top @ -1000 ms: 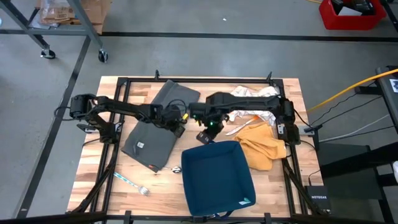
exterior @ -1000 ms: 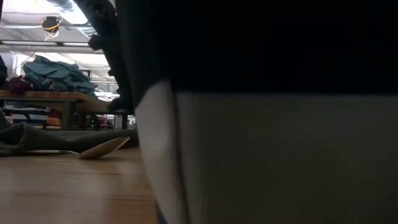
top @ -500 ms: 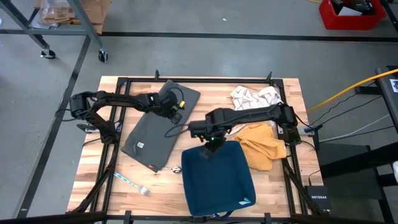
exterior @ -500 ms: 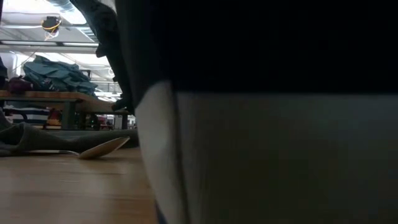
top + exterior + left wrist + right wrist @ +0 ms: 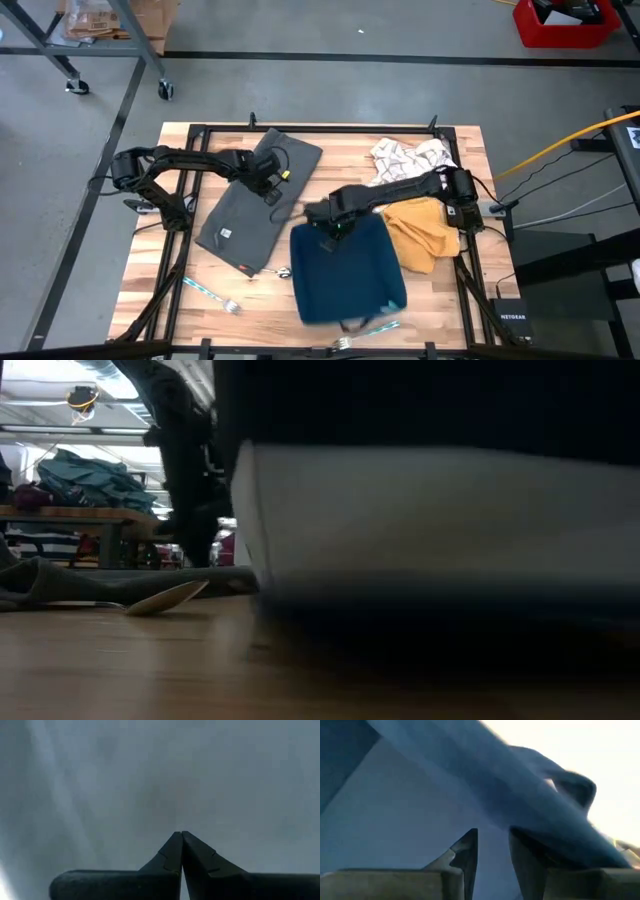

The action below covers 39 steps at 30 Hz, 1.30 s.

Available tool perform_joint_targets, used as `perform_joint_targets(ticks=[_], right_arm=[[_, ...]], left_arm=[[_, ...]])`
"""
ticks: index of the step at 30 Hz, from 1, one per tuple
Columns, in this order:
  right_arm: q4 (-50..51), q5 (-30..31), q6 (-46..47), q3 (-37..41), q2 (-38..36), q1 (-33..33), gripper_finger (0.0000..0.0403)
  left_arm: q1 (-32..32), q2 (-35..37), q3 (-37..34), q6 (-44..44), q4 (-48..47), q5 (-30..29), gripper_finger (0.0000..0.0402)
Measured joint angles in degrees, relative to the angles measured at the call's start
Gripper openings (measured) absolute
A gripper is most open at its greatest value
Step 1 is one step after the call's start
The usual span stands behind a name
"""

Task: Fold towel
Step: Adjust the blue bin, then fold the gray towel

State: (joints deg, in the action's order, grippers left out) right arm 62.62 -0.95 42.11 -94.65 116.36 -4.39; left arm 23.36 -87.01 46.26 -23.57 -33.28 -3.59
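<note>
One blue bin is at the near middle of my wooden counter (image 5: 455,300), looking smeared at its near edge in the high view, and in the low view it fills most of what I see as a dark mass (image 5: 440,540) close to the lens. My right claw (image 5: 322,222) sits at the bin's far left corner; the right wrist view shows its fingers (image 5: 465,855) a narrow gap apart with the bin's blue wall right in front of them, though I cannot tell whether any of it is pinched between them. Just to the right of the bin lies an orange cloth (image 5: 420,232), and beyond that a white patterned cloth (image 5: 405,155) near the counter's far edge. To the left lies a grey towel (image 5: 245,210), spread flat at a slant, and my left claw (image 5: 272,188) hangs over its right edge, fingers pressed tip to tip in the left wrist view (image 5: 181,851) with nothing between them. A spoon (image 5: 165,598) rests on the counter beside the grey cloth, and a fork (image 5: 205,292) lies near the front left.
</note>
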Motion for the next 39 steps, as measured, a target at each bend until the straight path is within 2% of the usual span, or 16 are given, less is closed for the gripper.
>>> perform_joint_targets(ticks=[5, 9, 14, 17, 21, 27, 33, 39], right_arm=[[-1.50, 8.66, 0.59, 0.17, 0.00, 5.10, 0.0115], [-5.74, 12.57, 3.04, 0.17, 0.00, 9.90, 0.0115], [-12.16, 15.45, 5.97, 0.17, 0.00, 14.98, 0.0115], [-15.87, 17.82, 7.14, 0.17, 0.00, 17.61, 0.0115], [-20.32, 19.98, 7.39, 0.17, 0.00, 20.75, 0.0115], [-26.52, 20.76, 10.28, 0.13, 0.00, 24.21, 0.0115], [-25.25, 14.62, 9.73, -6.18, -0.49, 23.68, 0.0115], [-18.77, 9.33, 3.81, -18.06, -0.81, 18.23, 0.0115]], left_arm=[[-2.03, 3.11, 0.00, 2.21, -17.13, -0.03, 0.0000], [-5.89, 5.10, 0.00, 1.97, -28.41, -0.01, 0.0000], [-13.09, 5.30, -0.28, -1.67, -35.02, -0.01, 0.0000], [-17.92, 5.28, -2.11, -3.94, -32.19, 0.14, 0.0000], [-23.54, 5.10, -6.01, -5.96, -24.12, 3.18, 0.0000], [-28.88, 5.19, -9.31, -12.04, -14.71, 5.08, 0.0000], [-31.05, 4.99, -9.19, -16.89, -3.19, 5.46, 0.0000], [-33.05, 4.71, -9.20, -19.67, 9.59, 6.06, 0.0000]])
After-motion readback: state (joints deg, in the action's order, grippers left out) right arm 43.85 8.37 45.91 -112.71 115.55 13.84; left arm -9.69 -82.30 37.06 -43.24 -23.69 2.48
